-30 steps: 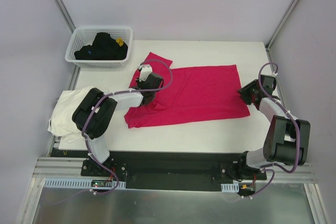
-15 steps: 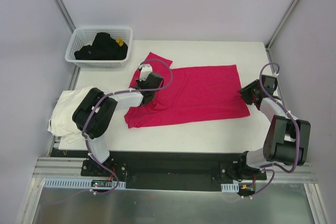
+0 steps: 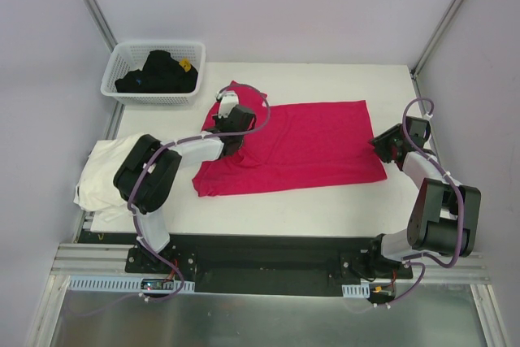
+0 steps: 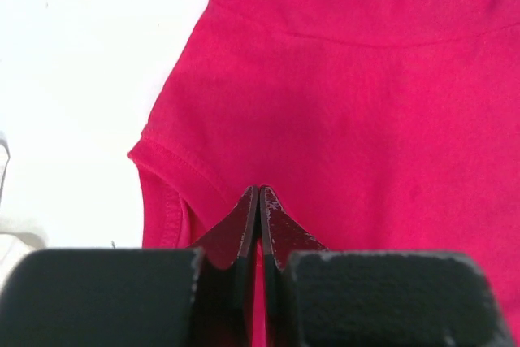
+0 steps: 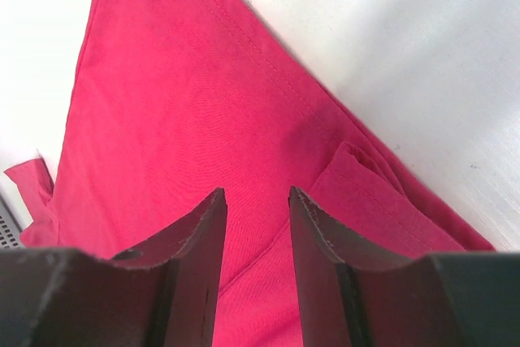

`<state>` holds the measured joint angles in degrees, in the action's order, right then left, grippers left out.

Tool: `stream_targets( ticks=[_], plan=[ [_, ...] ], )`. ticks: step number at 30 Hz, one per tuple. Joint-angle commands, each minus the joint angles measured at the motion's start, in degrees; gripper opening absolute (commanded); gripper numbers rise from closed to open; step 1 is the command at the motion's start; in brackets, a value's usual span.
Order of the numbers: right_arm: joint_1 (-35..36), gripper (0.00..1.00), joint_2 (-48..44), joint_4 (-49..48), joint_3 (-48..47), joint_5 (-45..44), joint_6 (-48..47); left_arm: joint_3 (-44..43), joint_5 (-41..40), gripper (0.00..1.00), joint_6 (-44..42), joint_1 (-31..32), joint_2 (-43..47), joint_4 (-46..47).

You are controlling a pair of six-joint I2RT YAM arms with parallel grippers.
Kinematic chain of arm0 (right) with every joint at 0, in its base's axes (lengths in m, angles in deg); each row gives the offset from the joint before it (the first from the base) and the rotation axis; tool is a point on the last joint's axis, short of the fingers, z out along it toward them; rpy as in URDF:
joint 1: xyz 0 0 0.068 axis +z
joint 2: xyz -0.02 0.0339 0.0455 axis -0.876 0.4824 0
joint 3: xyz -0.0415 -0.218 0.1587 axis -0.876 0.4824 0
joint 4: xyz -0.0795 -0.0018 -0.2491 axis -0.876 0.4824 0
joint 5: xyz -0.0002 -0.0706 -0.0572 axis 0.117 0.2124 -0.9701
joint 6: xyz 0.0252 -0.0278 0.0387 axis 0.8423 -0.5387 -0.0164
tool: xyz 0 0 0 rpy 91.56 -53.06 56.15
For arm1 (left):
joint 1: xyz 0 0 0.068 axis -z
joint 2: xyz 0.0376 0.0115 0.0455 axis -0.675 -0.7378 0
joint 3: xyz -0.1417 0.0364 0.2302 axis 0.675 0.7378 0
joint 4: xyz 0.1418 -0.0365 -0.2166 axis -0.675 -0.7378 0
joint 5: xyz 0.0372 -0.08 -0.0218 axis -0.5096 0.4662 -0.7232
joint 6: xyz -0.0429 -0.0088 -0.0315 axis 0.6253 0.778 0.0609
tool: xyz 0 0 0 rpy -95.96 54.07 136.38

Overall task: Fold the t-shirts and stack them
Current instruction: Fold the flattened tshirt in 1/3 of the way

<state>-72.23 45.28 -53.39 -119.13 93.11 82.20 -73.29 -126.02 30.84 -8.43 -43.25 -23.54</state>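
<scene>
Red shirt: you have the red shirt (image 3: 317,144) spread flat across the middle of the top view, its long side running left to right on the white table (image 3: 325,201). One sleeve (image 3: 244,91) points toward the upper left of the frame, near the basket.
Left gripper: your left gripper (image 4: 258,191) sits at the shirt's left end, just below that sleeve in the top view. In the left wrist view its fingers are pressed tight together with their tips on the red cloth. They look to be pinching a thin bit of it, and a stitched hem curves past on the left.
Right gripper: your right gripper (image 5: 256,193) is at the shirt's right edge, its fingers spread with a clear gap. Red cloth shows through the gap. A small turned-over corner of the shirt lies at the right of that wrist view, next to bare table.
Cream shirt: the cream shirt (image 3: 99,172) lies bunched at the left edge of the top view, partly hidden under your left arm and apart from the red one.
Basket: the basket (image 3: 150,97) stands in the upper left of the top view, holding dark clothes (image 3: 158,71).
</scene>
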Motion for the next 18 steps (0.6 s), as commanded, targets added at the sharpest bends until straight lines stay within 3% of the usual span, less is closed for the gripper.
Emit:
stream_targets(
  ticks=[1, 18],
  plan=[
    [-0.53, 0.39, 0.14, -1.73, 0.40, 1.28, -0.33, -4.13, -2.95, 0.00, -2.48, -0.53, 0.08, 1.07],
    [-1.67, 0.39, -2.59, -1.99, 1.10, 2.33, -1.03, -6.33, -2.43, 0.00, -3.98, -1.41, -3.44, 1.78]
  ],
)
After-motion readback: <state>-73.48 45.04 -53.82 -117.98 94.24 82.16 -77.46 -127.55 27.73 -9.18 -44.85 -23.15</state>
